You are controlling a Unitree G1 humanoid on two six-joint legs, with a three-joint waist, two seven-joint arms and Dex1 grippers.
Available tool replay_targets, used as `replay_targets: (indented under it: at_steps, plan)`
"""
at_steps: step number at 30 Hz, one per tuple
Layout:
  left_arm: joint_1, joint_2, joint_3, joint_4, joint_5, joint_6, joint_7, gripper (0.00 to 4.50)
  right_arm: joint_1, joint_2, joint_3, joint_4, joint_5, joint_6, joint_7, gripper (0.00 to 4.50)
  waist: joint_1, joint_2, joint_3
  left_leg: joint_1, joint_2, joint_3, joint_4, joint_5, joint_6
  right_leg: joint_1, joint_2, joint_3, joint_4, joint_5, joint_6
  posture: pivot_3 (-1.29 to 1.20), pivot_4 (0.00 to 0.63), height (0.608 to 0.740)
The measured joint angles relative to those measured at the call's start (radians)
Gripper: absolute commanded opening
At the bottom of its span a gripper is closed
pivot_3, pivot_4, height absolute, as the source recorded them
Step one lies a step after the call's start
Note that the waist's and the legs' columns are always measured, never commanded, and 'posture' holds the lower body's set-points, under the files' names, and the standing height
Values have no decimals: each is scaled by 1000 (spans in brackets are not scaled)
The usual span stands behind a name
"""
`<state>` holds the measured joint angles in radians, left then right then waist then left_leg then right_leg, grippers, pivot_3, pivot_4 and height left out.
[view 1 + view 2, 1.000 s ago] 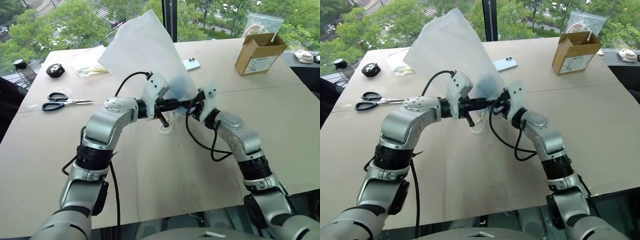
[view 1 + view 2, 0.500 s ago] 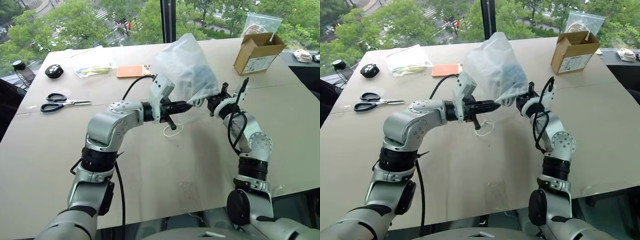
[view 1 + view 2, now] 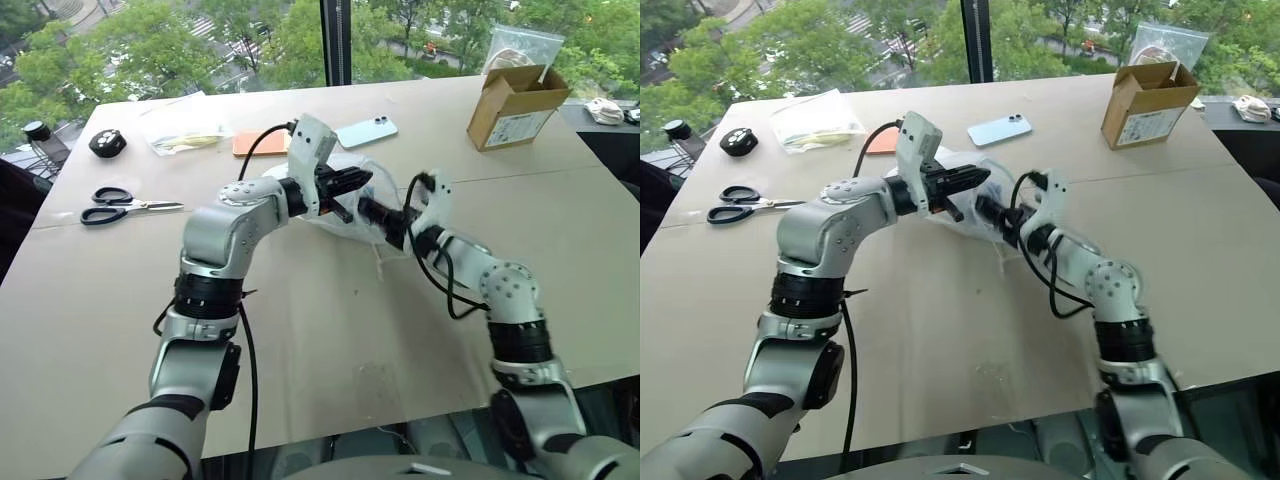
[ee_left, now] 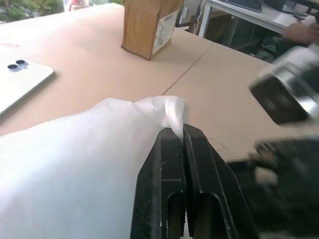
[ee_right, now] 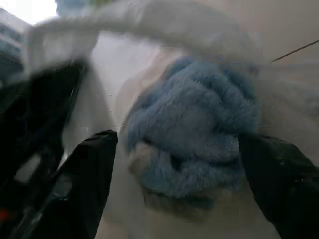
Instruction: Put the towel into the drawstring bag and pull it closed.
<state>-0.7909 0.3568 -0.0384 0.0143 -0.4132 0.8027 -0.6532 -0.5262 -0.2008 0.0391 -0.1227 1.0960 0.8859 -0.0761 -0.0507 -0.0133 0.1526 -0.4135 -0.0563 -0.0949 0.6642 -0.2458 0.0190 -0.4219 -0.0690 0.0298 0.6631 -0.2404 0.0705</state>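
Note:
The white translucent drawstring bag [image 3: 332,212] lies slumped on the table's middle. My left gripper [image 4: 183,132] is shut on a bunched corner of its rim and holds that edge up; in the left eye view the left gripper [image 3: 350,180] is just above the bag. My right gripper [image 3: 364,209] reaches into the bag's mouth from the right. In the right wrist view the right gripper [image 5: 179,144] stands open, its fingers [image 5: 94,164] wide apart on either side of the fluffy light blue towel [image 5: 199,109], which sits inside the bag.
Behind the bag lie a pale blue phone [image 3: 367,130] and an orange phone [image 3: 262,143]. A clear zip bag [image 3: 180,130], a black round object [image 3: 110,142] and scissors [image 3: 125,205] are on the left. A cardboard box [image 3: 515,105] stands at the back right.
The bag, held high a second ago, has come down onto the table. My right gripper has swung into its mouth and opened. The left gripper keeps its hold on the rim.

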Motion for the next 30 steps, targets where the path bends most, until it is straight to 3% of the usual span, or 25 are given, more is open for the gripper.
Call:
replay_targets:
  at_steps: [7, 13, 18, 21, 24, 28, 29, 30]
  plan:
    - [-7, -2, 1, 36, 17, -29, 3, 0, 78, -241, 11, -213, -85, -42, 377, 4143, 11, 0, 0, 0, 0, -2, 1, -2, 3, 1, 0, -2, -1, 0, 0, 0, 150, 740]
    - [-4, -2, 0, 36, 18, -31, 0, 0, 116, -411, 65, -95, -498, -320, 520, 4143, 14, -1, 0, 1, -1, -1, 3, -2, 3, 4, 0, -2, -1, 0, 1, 0, 150, 740]
    - [-3, -5, -2, 36, 19, -35, -1, 0, 104, -382, 167, 81, -760, -404, 507, 4143, 11, -1, 0, 1, 0, -1, 3, 0, -1, 3, 0, -2, 0, 0, 1, 0, 150, 740]
    - [-3, -2, -2, 36, 21, -37, -1, 0, 103, -316, 165, 167, -803, -413, 493, 4143, 14, -1, 0, 1, 0, -1, 3, 0, -1, 3, -1, -1, -1, 1, 1, 0, 150, 740]
    - [-3, -2, -4, 36, 23, -38, -2, 0, 80, -239, 143, 213, -812, -422, 478, 3293, 12, -1, 0, 1, 0, -1, 3, 0, -1, 3, -1, -1, -1, 1, 1, 0, 150, 740]
    - [2, 7, -6, 35, 28, -36, -4, 0, 52, -194, 102, 246, -833, -455, 451, 1586, 15, -1, 0, 1, 0, -2, 3, 0, -1, 3, -1, -2, -1, 1, 1, 0, 150, 740]
    - [5, 12, -6, 35, 30, -30, -3, 0, 48, -182, 80, 247, -838, -462, 441, 868, 16, -1, 0, 1, 0, -2, 3, 0, -1, 3, -1, -2, -1, 1, 1, 0, 150, 740]
    - [6, 12, -6, 35, 30, -28, -2, 0, 47, -180, 70, 247, -843, -465, 439, 634, 17, -1, 0, 0, 0, -2, 3, 0, -1, 3, -1, -2, -1, 1, 1, 0, 150, 740]
